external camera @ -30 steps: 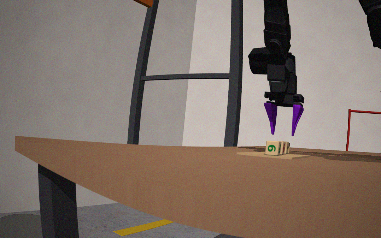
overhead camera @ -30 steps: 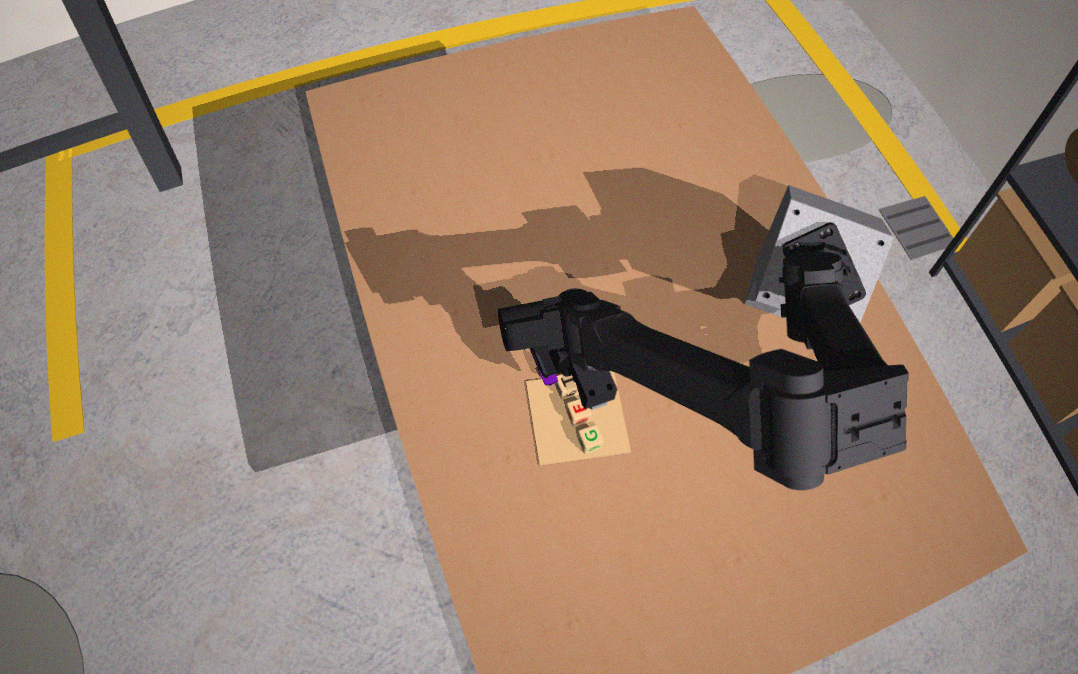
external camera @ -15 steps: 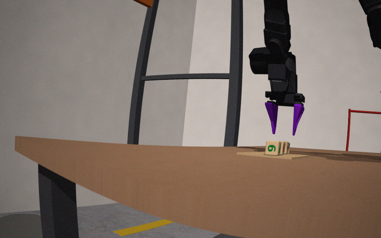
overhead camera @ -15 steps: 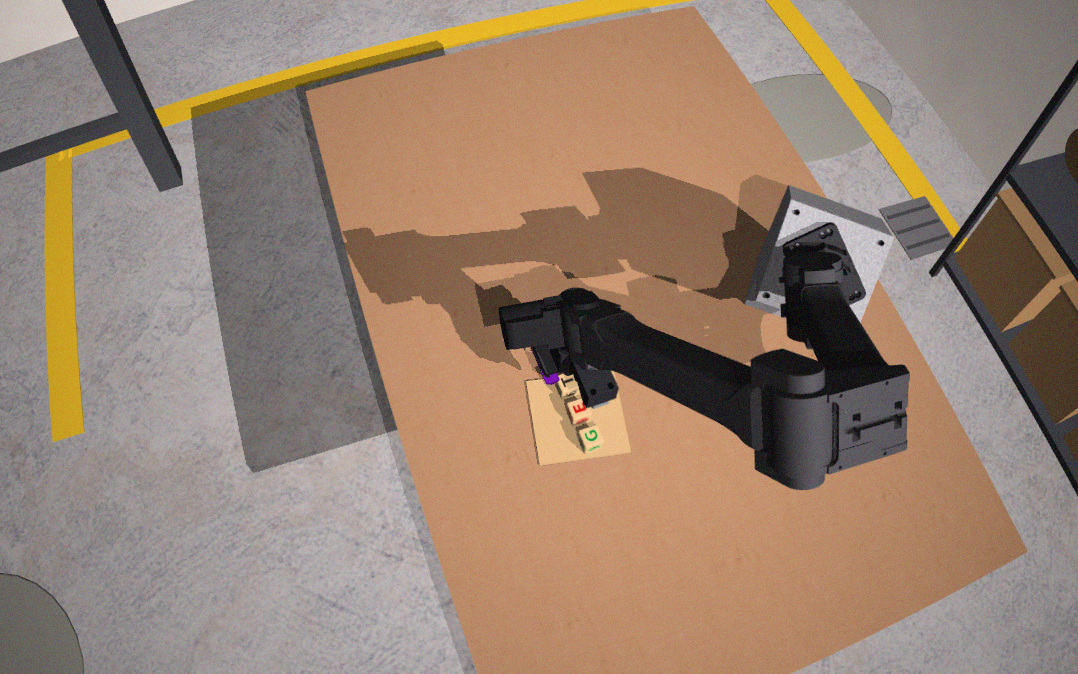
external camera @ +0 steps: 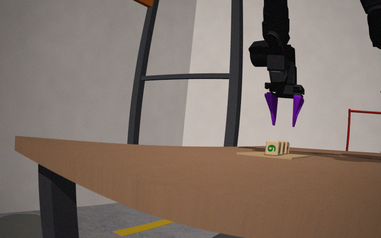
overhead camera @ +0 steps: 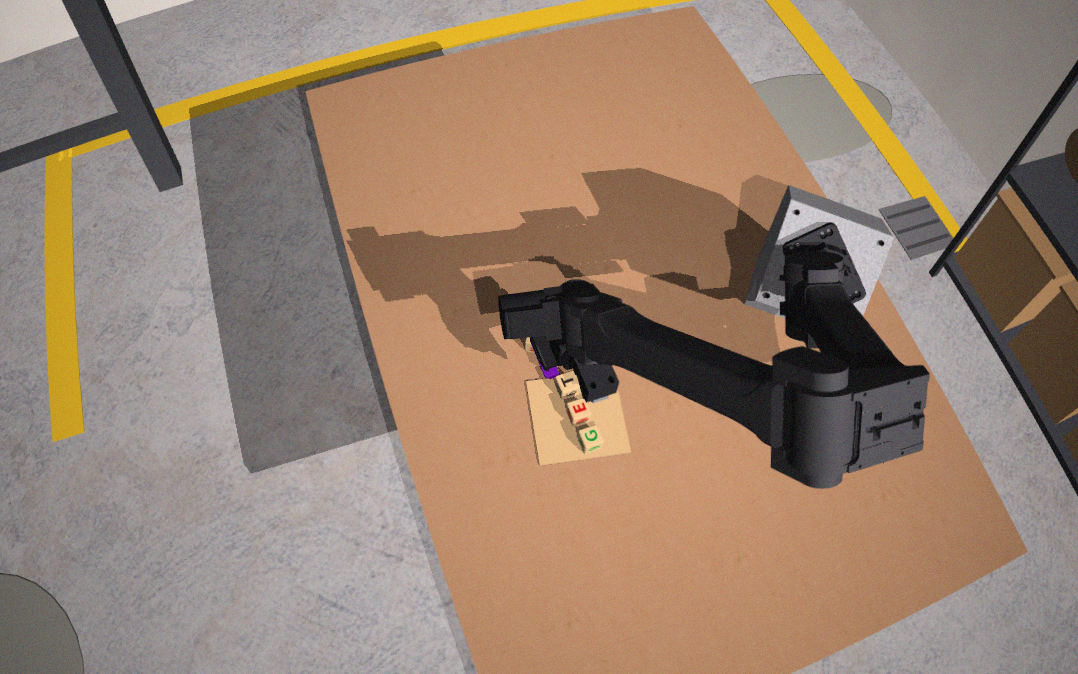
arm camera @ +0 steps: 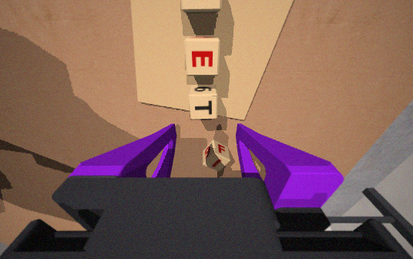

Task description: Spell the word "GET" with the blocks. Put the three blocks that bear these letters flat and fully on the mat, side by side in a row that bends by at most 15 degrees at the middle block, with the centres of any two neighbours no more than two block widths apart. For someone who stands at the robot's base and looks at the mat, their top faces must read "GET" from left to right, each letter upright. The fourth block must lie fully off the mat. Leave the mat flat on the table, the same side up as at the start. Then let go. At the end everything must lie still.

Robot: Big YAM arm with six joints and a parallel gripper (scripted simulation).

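Three cream blocks stand in a row on the tan mat (overhead camera: pixel 578 426): G (overhead camera: pixel 589 435), E (overhead camera: pixel 579 410) and T (overhead camera: pixel 566 386). In the wrist view the E block (arm camera: pixel 202 56) and the T block (arm camera: pixel 203 102) show their letters on top. The G block (arm camera: pixel 200 5) is cut off at the top edge. The T block stands at the mat's edge (arm camera: pixel 208 50). A fourth block with a red F (arm camera: pixel 216 155) lies turned askew on the bare table just beyond T. My gripper (external camera: pixel 283 124) (arm camera: pixel 206 129) is open and empty, hanging well above the row's T end.
The G block (external camera: pixel 273 147) faces the exterior view, with the others hidden behind it on the mat (external camera: pixel 274 155). My arm (overhead camera: pixel 699 365) reaches over the table from its base (overhead camera: pixel 818 254). The table's left edge is near the mat.
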